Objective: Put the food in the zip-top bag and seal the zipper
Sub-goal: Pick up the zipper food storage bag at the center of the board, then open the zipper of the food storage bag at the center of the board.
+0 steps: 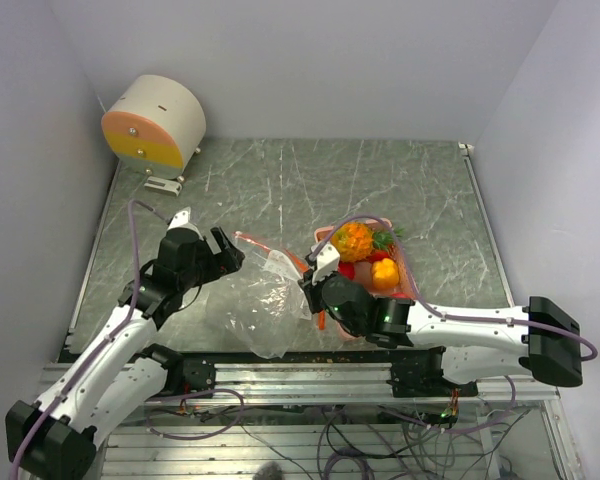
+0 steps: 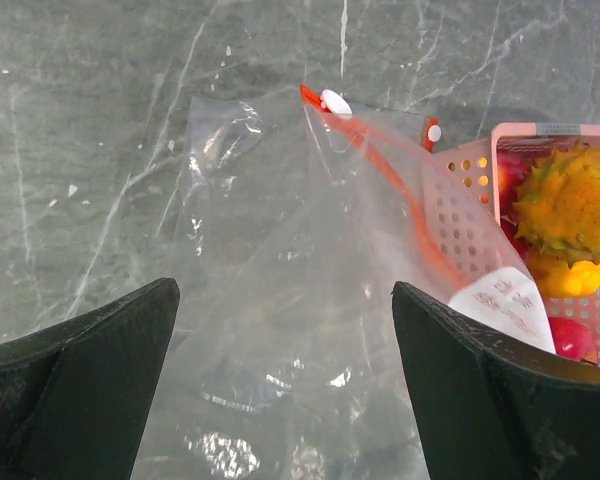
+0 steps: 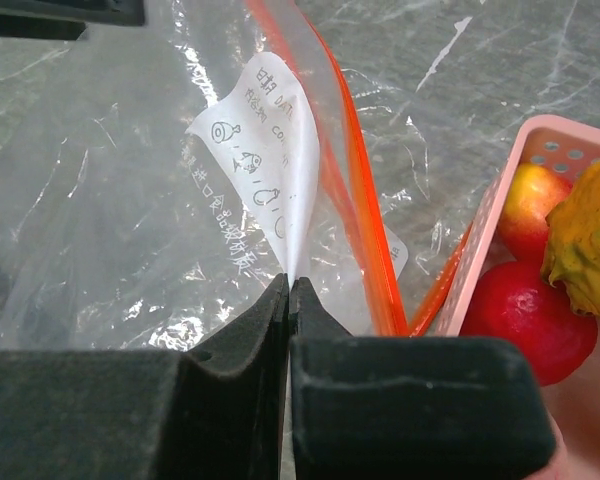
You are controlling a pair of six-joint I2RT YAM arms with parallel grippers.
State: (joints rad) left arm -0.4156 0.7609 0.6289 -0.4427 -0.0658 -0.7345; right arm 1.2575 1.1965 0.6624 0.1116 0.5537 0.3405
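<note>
A clear zip-top bag (image 1: 255,300) with an orange zipper (image 2: 380,170) lies crumpled on the table, left of a pink basket (image 1: 408,282). The basket holds the food: a bumpy orange fruit with green leaves (image 1: 353,240), a yellow pepper (image 1: 385,273) and red apples (image 3: 525,320). My right gripper (image 3: 289,285) is shut on the bag's white label (image 3: 265,160), next to the zipper and the basket. My left gripper (image 2: 285,350) is open and empty, its jaws spread wide above the bag's left part (image 2: 270,300). The peach is hidden.
A round cream and orange device (image 1: 155,122) stands at the back left corner. The marble tabletop (image 1: 280,180) has white walls on three sides. Cables and a metal rail (image 1: 310,378) run along the near edge.
</note>
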